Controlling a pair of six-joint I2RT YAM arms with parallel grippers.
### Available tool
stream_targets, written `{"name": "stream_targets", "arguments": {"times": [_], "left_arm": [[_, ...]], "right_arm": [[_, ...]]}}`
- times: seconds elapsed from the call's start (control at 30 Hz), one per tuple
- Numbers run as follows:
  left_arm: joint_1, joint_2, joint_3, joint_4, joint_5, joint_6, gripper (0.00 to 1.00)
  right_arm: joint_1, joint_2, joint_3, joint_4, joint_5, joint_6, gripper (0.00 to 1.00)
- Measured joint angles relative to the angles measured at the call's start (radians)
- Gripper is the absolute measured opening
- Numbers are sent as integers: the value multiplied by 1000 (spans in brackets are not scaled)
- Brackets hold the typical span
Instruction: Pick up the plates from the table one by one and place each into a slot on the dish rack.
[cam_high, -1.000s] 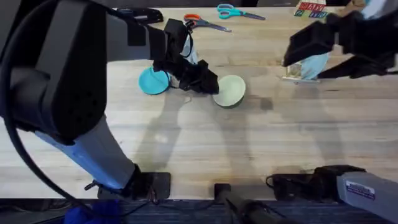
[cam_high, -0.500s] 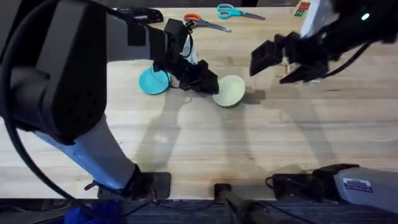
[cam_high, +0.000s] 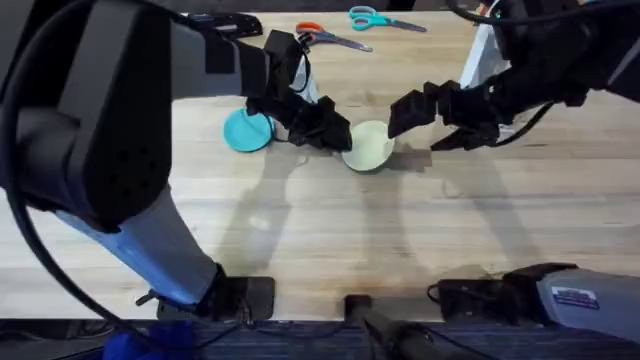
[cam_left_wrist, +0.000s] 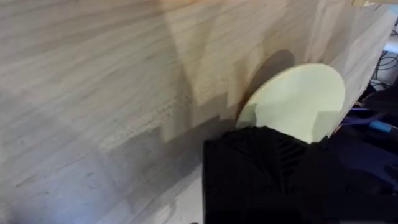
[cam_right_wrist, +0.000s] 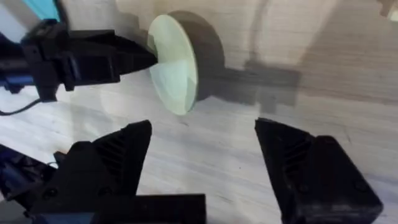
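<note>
So the left claw (cam_high: 335, 135) is clamped on the rim of the pale yellow plate (cam_high: 370, 146), out near the middle of the desk (cam_high: 400, 240). In the right wrist view you can see that plate (cam_right_wrist: 174, 62) is tipped up on its edge, with the black fingers (cam_right_wrist: 124, 59) of the left arm pinching it from the side. The left wrist view has the same plate (cam_left_wrist: 298, 102) poking out past its own dark finger (cam_left_wrist: 261, 168), with the plate's shadow falling on the wood behind it.

The right claw (cam_high: 435, 115) is spread wide apart and sits just beside the yellow plate on the opposite side from the left claw, not touching it. From its own camera the two fingers (cam_right_wrist: 106, 162) are far apart with nothing between them, and the plate is straight ahead of the gap.

The turquoise plate (cam_high: 245, 130) is on the desk just to the left of the left claw, partly hidden by the arm. Can't tell if it's lying flat or tilted.

At the far edge of the desk there's a pair of orange-handled scissors (cam_high: 325, 38) and a pair of teal-handled scissors (cam_high: 375, 18), well apart from the plates.
</note>
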Motion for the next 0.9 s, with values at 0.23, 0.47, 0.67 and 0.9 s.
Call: {"name": "stream_targets", "arguments": {"times": [0.23, 0.47, 0.67, 0.9], "left_arm": [[0, 0, 0, 0, 0, 0, 42], [0, 0, 0, 0, 0, 0, 42], [0, 0, 0, 0, 0, 0, 42], [0, 0, 0, 0, 0, 0, 41]], "right_arm": [[12, 51, -1, 80, -2, 31, 995], [42, 132, -1, 142, -2, 66, 995], [72, 183, -1, 171, -2, 73, 995], [96, 212, -2, 230, -2, 96, 995]]}}
